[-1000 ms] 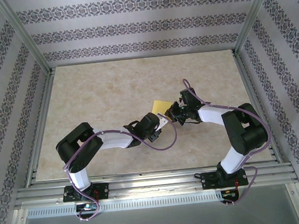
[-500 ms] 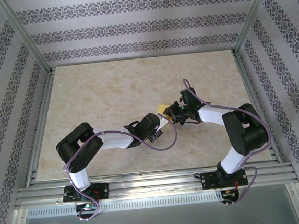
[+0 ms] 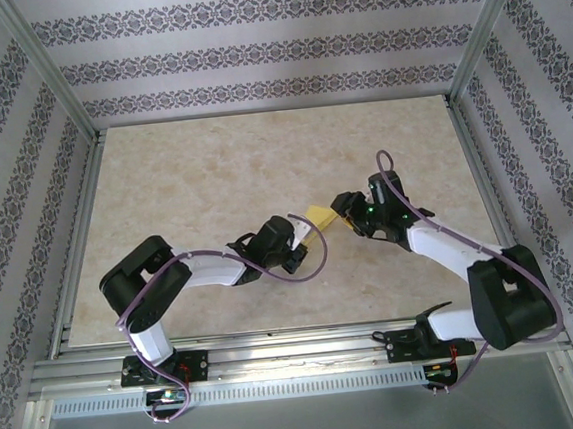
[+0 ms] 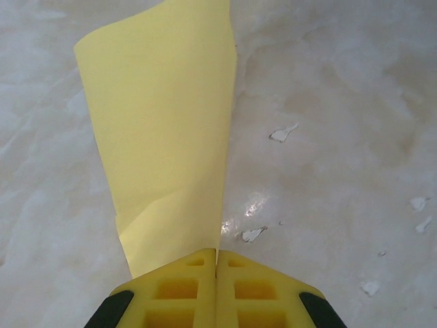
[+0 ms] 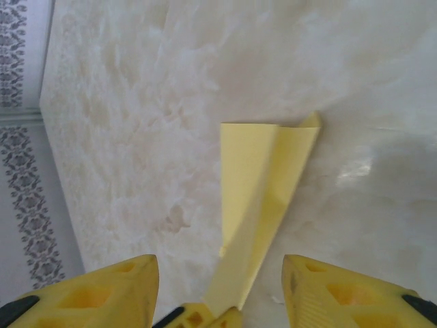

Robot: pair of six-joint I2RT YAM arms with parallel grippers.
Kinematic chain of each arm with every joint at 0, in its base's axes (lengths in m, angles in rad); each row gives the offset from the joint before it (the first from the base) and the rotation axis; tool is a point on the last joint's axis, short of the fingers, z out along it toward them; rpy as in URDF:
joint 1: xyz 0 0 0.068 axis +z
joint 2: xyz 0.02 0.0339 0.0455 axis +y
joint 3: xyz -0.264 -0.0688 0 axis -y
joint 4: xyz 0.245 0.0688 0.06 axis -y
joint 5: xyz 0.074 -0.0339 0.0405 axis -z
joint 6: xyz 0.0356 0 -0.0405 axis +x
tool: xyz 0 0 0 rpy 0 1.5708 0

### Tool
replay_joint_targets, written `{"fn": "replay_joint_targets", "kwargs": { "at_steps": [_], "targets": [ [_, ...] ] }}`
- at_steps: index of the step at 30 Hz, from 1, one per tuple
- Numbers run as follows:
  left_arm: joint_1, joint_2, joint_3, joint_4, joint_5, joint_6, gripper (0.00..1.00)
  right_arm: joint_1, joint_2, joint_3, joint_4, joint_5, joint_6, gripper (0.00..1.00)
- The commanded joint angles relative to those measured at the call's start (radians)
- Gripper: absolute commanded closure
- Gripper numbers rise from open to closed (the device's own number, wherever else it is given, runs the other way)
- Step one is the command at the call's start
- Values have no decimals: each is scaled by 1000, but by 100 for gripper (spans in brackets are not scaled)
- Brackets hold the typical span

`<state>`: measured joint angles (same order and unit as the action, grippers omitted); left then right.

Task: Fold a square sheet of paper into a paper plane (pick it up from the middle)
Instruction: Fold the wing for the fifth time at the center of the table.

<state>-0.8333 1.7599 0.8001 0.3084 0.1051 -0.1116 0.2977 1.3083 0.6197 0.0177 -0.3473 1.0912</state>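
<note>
Paper sheet (image 4: 164, 137): folded, yellow, near tip clamped between closed jaws of left gripper (image 4: 216, 254)
Right gripper (image 5: 218, 263): jaws parted, sheet between them, touching neither

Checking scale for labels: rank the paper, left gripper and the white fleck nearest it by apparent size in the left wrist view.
1. paper
2. left gripper, cropped by the frame and enlarged by nearness
3. white fleck

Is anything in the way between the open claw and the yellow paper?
Nothing visible is. The yellow paper lies straight ahead of the open right gripper, and its near end reaches in between the fingers. The left gripper is shut on one end of it.
</note>
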Motion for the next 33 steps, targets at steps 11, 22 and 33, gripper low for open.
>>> {"fn": "replay_joint_targets", "kwargs": {
  "at_steps": [11, 22, 33],
  "targets": [
    [83, 43, 28, 97, 319, -279, 100, -12, -52, -75, 27, 13, -54, 48],
    [112, 97, 48, 152, 416, -393, 100, 9, 31, -55, 84, -114, -84, 50],
    [134, 153, 51, 258, 486, -520, 100, 41, 148, -20, 123, -168, -115, 76]
  ]
}}
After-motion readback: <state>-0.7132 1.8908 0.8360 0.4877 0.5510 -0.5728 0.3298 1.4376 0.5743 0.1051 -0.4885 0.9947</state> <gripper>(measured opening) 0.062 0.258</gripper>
